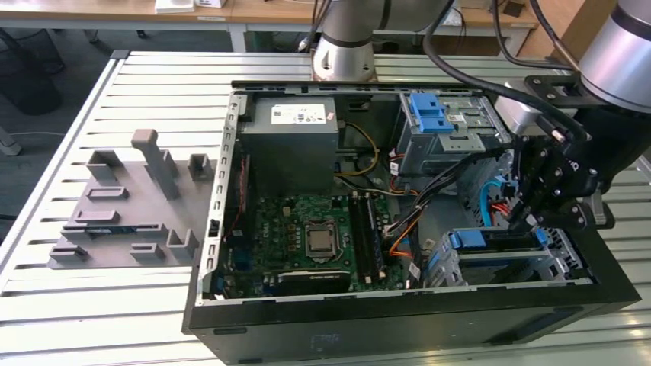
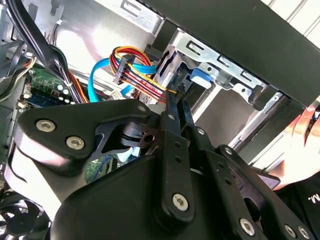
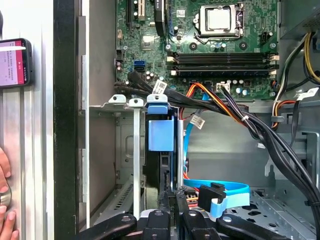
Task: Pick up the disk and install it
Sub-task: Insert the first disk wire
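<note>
Risk: the bundle of red, yellow and blue cables [image 2: 131, 70] beside the bay could snag the black gripper [image 3: 172, 196], and a person's hand [image 3: 6, 200] rests near the case. The silver disk in its blue plastic carrier [image 3: 161, 135] sits edge-on in the lower drive bay, directly ahead of the closed fingertips, which appear to have nothing between them.

In the first wrist view the disk [image 3: 161, 150] sits edge-on in its bay, label hidden; a hand [image 3: 5, 200] is cut off by the frame edge.
</note>
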Robot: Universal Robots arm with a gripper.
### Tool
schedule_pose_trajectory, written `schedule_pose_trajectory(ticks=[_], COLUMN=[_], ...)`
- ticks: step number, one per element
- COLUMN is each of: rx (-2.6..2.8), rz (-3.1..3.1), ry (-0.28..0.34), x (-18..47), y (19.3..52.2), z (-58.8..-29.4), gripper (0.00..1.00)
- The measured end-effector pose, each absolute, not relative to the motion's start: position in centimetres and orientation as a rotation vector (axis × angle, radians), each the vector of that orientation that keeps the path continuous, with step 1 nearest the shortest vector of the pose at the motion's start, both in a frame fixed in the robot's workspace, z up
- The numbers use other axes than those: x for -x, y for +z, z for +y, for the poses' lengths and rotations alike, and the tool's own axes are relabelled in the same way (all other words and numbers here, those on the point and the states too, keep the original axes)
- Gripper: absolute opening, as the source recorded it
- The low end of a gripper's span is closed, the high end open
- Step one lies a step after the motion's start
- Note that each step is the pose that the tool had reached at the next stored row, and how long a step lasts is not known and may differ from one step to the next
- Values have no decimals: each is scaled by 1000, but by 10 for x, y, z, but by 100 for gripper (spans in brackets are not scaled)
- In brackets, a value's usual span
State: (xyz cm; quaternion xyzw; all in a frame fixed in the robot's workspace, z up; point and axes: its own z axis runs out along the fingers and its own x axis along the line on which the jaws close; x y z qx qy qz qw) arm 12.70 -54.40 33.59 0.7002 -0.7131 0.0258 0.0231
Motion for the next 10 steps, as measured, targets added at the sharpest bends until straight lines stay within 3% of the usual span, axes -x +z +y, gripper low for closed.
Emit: schedule_pose_trajectory(ticks=[10], rx=[-2168], rz=[-2208], ry=[80], x=[-127], y=[334], z=[-545], gripper=[16])
